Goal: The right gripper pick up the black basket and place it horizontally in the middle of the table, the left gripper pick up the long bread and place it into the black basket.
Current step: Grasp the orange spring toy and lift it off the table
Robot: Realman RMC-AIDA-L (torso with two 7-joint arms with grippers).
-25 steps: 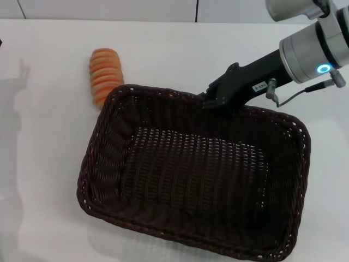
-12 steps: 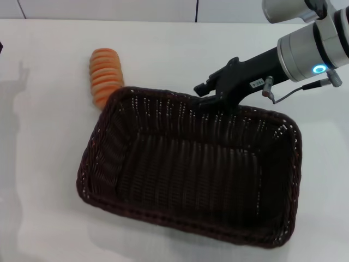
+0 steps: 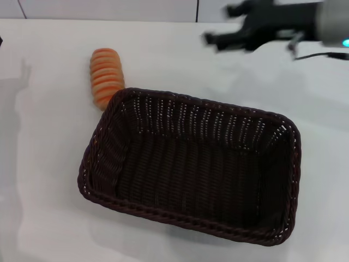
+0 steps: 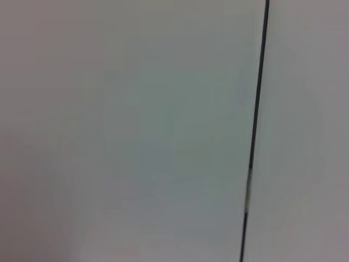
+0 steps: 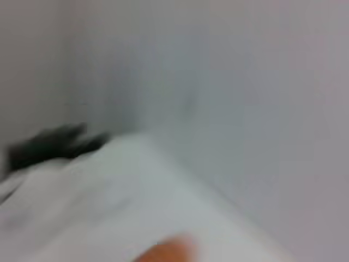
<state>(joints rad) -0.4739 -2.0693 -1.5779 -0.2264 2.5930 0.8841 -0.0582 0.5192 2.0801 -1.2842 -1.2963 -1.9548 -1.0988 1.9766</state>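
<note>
Black wicker basket (image 3: pixel 191 166) lies empty mid-desk (image 3: pixel 49 164), set down and released. Striped long bread (image 3: pixel 105 76) rests just outside its far-left corner, not yet loaded. Right end effector (image 3: pixel 221 38), fingers apart, hangs beyond the basket; left end effector unseen.

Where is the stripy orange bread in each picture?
Head view: the small oblong orange-and-cream striped bread lies upper left, beside the dark woven basket's far-left corner.
Left wrist view: not in it.
Right wrist view: an orange blur at the bottom edge, probably it.
Shared landmark: the white table.
</note>
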